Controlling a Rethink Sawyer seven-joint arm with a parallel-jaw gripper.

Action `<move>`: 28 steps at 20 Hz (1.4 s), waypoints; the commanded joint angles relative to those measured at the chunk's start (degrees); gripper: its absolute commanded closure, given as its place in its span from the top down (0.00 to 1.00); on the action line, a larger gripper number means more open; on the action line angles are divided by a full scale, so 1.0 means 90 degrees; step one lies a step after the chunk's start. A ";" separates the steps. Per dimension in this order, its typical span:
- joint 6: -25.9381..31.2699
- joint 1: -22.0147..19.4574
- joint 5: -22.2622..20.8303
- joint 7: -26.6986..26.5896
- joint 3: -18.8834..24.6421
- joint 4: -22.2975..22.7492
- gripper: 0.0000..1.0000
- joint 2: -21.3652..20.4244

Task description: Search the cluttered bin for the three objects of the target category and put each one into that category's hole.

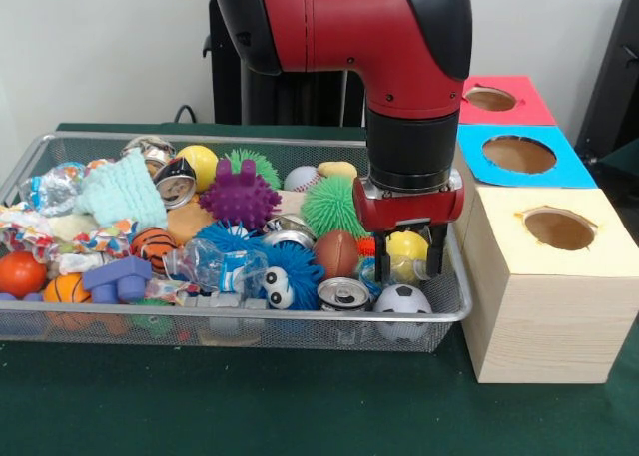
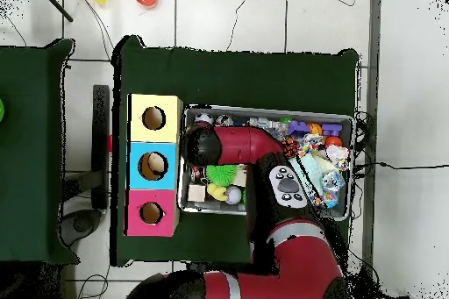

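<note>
The wire mesh bin (image 1: 250,323) is packed with toys. My gripper (image 1: 409,264) is down inside its right end, open, with black fingers (image 1: 436,258) either side of a yellow ball (image 1: 407,244) and a bit of clear plastic (image 1: 374,269). I cannot tell what that plastic is. One clear bottle with a blue-and-white label (image 1: 215,266) lies near the bin's front middle. Another bottle (image 1: 55,187) lies at the far left and also shows in the overhead view (image 2: 331,183). The red-faced hole (image 1: 490,99) is on the farthest box and also shows in the overhead view (image 2: 151,213). There my arm hides the gripper.
The blue-faced hole (image 1: 518,154) and the yellow-faced hole (image 1: 559,228) lie beside the bin's right end. A metal can (image 1: 342,294) and a small football (image 1: 401,299) sit just in front of the gripper. A green spiky ball (image 1: 331,205) and a purple spiky ball (image 1: 240,197) lie behind.
</note>
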 commanded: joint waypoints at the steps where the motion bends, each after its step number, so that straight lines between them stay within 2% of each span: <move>1: -0.0108 -0.0051 -0.0366 0.0110 0.0538 0.0159 1.00 0.0319; 6: -0.0063 -0.0015 -0.0358 0.0162 0.0512 0.0303 1.00 0.0267; 12: 0.0111 0.0069 -0.0253 0.0345 0.0447 0.0765 1.00 -0.0146; 19: 0.0432 -0.0034 -0.0172 0.0257 0.0493 0.1259 1.00 -0.0582; 23: 0.0399 -0.0072 -0.0185 0.0219 0.0498 0.1277 1.00 -0.0591; 28: 0.0315 -0.0085 -0.0219 0.0142 0.0528 0.1020 1.00 -0.0360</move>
